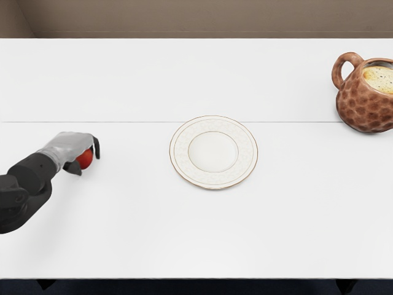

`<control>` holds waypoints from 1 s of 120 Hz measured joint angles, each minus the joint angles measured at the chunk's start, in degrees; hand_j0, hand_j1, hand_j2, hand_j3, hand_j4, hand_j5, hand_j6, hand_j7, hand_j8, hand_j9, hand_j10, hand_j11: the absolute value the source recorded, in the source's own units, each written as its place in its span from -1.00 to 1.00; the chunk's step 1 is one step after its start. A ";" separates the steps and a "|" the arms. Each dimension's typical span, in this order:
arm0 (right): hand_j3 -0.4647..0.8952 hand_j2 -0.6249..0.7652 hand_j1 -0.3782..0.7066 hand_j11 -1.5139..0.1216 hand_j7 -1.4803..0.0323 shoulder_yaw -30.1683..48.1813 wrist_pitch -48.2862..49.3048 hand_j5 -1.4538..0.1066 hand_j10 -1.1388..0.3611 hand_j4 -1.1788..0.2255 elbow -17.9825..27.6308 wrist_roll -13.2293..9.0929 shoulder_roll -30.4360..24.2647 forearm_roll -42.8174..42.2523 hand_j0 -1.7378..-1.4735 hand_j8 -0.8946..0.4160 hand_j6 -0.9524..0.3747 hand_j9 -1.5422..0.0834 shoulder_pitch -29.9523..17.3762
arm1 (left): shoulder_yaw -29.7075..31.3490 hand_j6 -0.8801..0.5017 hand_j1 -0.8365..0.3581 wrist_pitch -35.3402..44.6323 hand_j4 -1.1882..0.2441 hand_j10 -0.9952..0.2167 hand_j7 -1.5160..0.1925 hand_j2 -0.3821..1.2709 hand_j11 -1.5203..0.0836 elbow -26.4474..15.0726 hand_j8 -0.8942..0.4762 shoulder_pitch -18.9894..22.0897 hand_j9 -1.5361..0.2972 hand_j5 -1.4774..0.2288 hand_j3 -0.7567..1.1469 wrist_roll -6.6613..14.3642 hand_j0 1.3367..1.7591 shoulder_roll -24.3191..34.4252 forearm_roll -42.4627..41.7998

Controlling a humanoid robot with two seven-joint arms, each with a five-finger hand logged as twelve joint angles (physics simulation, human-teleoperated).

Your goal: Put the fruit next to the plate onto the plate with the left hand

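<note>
Left of plate, left hand curled around red fruit; yellow-filled jug far right.

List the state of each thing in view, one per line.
left hand: curled around the red fruit.
red fruit: gripped, left of the plate, not on it.
plate: lying flat, nothing on it.
brown jug: upright at far right, holding yellow contents.
</note>
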 joint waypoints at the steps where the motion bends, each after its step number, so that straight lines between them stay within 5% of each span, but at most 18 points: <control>1: -0.32 -0.11 -0.88 0.80 0.90 0.00 0.00 0.81 0.48 0.63 0.00 0.00 0.00 0.00 -0.40 0.32 0.39 0.85 0.00 | 0.00 -0.35 -0.06 0.00 -0.24 -0.31 -0.21 -0.36 -0.15 0.00 -0.28 0.00 -0.24 -0.24 -0.11 -0.01 0.50 -0.01 0.01; 12: -0.32 -0.11 -0.88 0.80 0.90 0.00 0.00 0.81 0.48 0.63 0.00 0.00 0.00 0.00 -0.40 0.32 0.39 0.85 0.00 | -0.01 -0.29 -0.12 -0.04 -0.34 -0.25 -0.33 -0.21 -0.29 -0.03 -0.21 0.00 -0.35 -0.36 -0.18 -0.09 0.52 -0.03 0.05; 68: -0.32 -0.11 -0.88 0.80 0.90 0.00 0.00 0.81 0.48 0.63 0.00 0.00 0.00 0.00 -0.40 0.32 0.39 0.85 0.00 | -0.30 -0.19 -0.13 -0.60 -0.51 -0.09 -0.61 -0.18 -0.60 1.54 -0.04 -1.01 -0.63 -0.61 -0.18 -0.90 0.45 -0.04 -0.42; 87: -0.32 -0.11 -0.88 0.80 0.90 0.00 0.00 0.81 0.48 0.63 0.00 0.00 0.00 0.01 -0.40 0.32 0.39 0.85 0.00 | -2.27 -0.25 -0.14 -0.84 -0.51 -0.13 -0.62 -0.01 -0.61 2.39 -0.10 -3.35 -0.63 -0.65 -0.19 -1.20 0.43 0.83 -0.82; 120: -0.32 -0.11 -0.88 0.80 0.90 0.00 0.00 0.81 0.48 0.63 0.00 0.00 0.00 0.00 -0.40 0.32 0.39 0.85 0.00 | -5.34 -0.35 0.02 -0.95 -0.51 -0.22 -0.64 -0.19 -0.62 2.38 -0.20 -11.15 -0.65 -0.68 -0.20 -1.29 0.43 -5.50 -7.59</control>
